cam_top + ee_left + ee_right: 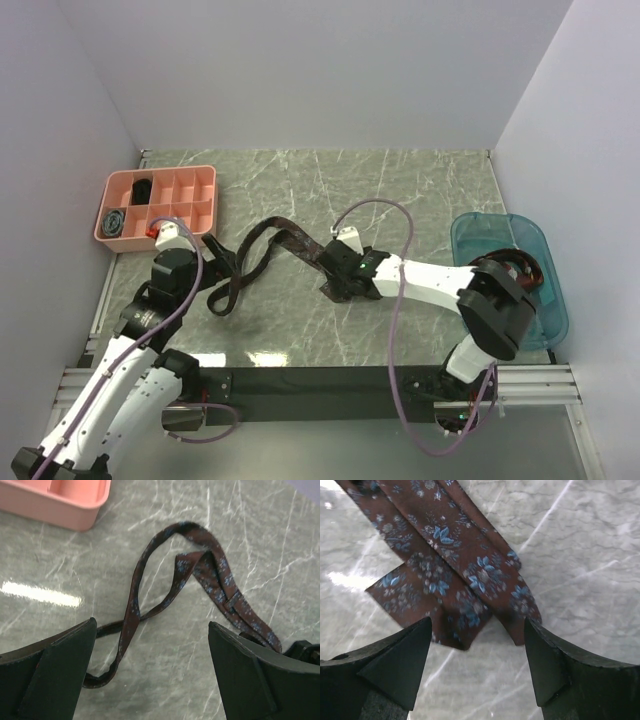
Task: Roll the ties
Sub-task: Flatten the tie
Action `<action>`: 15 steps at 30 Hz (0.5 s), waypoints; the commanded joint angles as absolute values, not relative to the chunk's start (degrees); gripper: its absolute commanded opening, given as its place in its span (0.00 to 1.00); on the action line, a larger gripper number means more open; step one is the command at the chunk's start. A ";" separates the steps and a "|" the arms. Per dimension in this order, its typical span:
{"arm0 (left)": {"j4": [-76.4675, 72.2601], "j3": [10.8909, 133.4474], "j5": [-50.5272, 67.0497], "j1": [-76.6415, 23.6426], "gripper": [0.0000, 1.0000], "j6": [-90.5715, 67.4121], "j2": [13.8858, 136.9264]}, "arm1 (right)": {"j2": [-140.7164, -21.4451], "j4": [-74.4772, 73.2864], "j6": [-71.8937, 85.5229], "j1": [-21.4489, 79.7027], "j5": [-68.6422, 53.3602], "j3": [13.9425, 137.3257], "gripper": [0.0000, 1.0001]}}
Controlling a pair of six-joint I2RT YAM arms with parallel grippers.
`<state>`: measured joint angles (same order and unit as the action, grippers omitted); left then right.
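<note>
Evidently both the left pincer (151, 625) and right pincer (477, 627) stand spread above the folded tie (455, 570), so its layers could slide apart if pinched unevenly.

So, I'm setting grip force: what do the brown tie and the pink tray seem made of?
The tie: woven fabric, silk or polyester perhaps, going by limp folds and flower pattern; low sheen. The pink tray: likely moulded plastic, smooth, rounded edges.
</note>
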<state>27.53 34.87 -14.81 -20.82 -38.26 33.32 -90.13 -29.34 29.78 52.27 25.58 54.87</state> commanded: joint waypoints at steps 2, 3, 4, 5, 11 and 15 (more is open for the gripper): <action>25.76 32.53 -13.36 -20.57 0.99 -40.16 32.96 | -94.38 -24.87 30.15 51.86 28.30 56.77 0.81; 25.49 32.35 -13.10 -20.57 0.99 -40.17 33.05 | -95.09 -24.79 30.06 51.68 28.47 57.30 0.81; 25.31 32.26 -12.57 -20.57 0.99 -40.17 33.48 | -96.58 -24.87 30.23 51.42 29.17 57.48 0.81; 25.49 32.34 -12.48 -20.57 1.00 -39.99 33.83 | -97.20 -24.87 30.23 50.89 29.53 57.65 0.81; 25.40 32.78 -12.75 -20.57 0.99 -38.85 34.98 | -98.79 -25.31 27.61 49.05 31.19 58.71 0.66; 25.31 32.43 -12.74 -20.57 1.00 -38.94 33.84 | -98.35 -25.84 23.31 47.46 33.65 60.29 0.29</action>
<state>27.22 32.23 -13.32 -20.82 -39.03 34.83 -98.08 -25.93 27.00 48.71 29.21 57.21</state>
